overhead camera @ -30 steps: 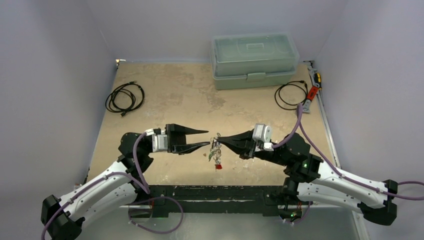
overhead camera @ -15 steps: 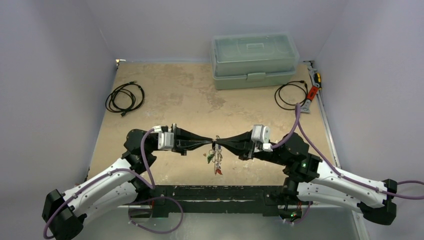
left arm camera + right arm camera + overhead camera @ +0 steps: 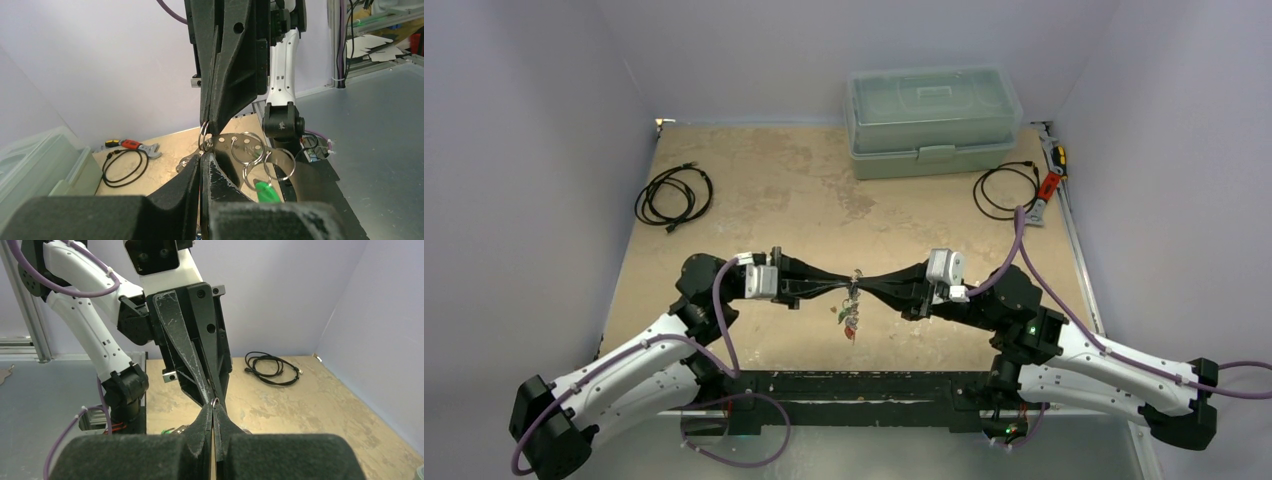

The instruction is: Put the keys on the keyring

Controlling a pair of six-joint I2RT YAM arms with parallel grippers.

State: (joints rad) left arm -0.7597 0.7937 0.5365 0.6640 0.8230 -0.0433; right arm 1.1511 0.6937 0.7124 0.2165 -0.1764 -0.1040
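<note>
The left hand (image 3: 844, 287) is pinched all but shut on a thin grey loop seen edge-on, which I take for the keyring (image 3: 202, 136), above the middle of the bench (image 3: 754, 200), towards its near edge. The keys (image 3: 850, 318) dangle below the fingertips in a loose bunch with other wire rings and a green tag (image 3: 263, 189). The right hand (image 3: 864, 284) meets the left tip to tip, its jaws likewise closed on that loop.

The metal looks light, stiff and slick, so the bunch will likely swing and twist. The ring probably springs back when pried. The wire is best gripped close to the tips, and each key by its flat head.
</note>
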